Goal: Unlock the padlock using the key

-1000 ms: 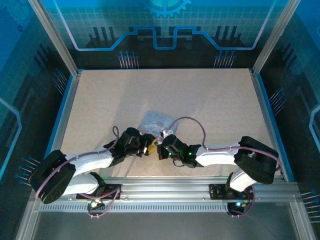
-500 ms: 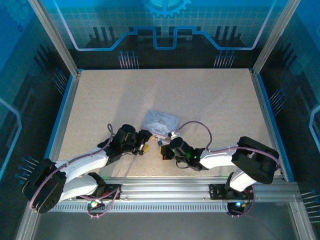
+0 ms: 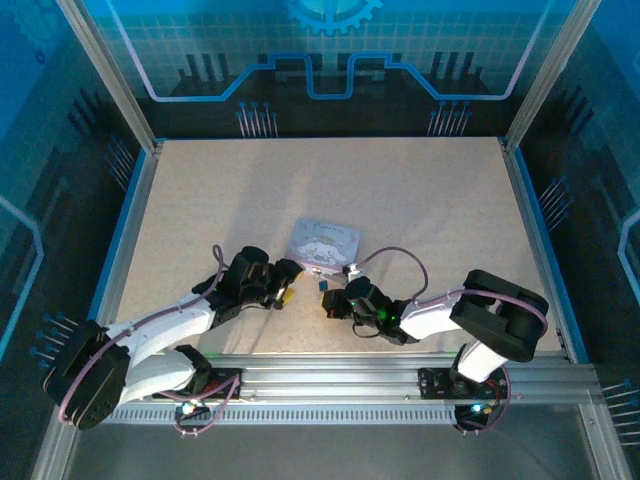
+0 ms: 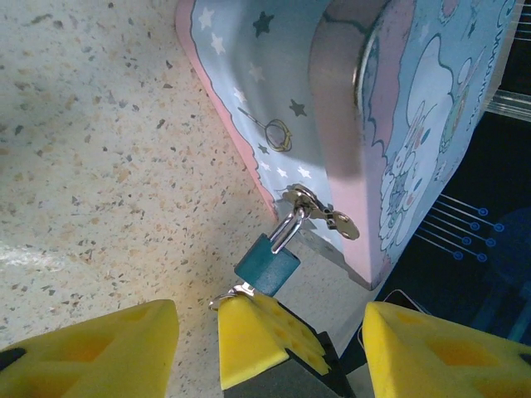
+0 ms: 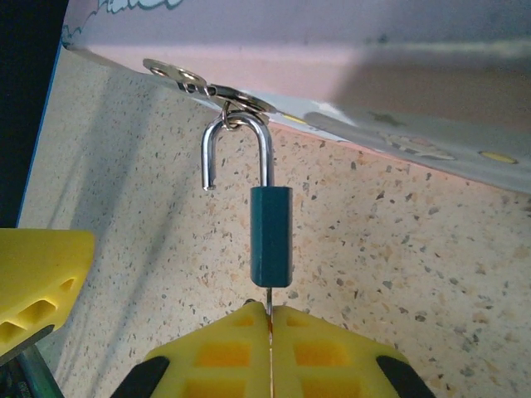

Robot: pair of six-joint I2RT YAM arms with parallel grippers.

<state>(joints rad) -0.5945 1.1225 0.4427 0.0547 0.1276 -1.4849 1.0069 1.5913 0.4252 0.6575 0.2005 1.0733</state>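
While the right pincer (image 5: 270, 322) is clenched on the key (image 5: 269, 298) — a thin dark metal sliver nipped between its two yellow pads (image 5: 224, 348) — the blade runs straight ahead from the tips into the bottom of the padlock (image 5: 271, 235), a small teal block with a bright steel shackle (image 5: 236, 124). That lock sits just beyond the right pincer's tips, in line with them, above the beige speckled tabletop (image 5: 431, 249). Its shackle stands sprung: one leg is seated in the body, the other ends free beside it. The bow hooks through the silver hasp loop (image 5: 241, 105) of the pastel blue-and-pink cartoon-print tin box (image 5: 332, 50), whose wall runs across just beyond the lock and closes off the way ahead of the right pincer.

The left pincer (image 3: 284, 284) is released, its yellow fingers (image 4: 99, 348) spread wide, grasping nothing. Seen from its wrist, the padlock lies just ahead of the gap between them, and one of the right pincer's fingers juts into that gap under the lock — taking up part of it. From above, the two pincers face each other, close but apart, a purple cable (image 3: 388, 251) looping off the right one toward the tin.
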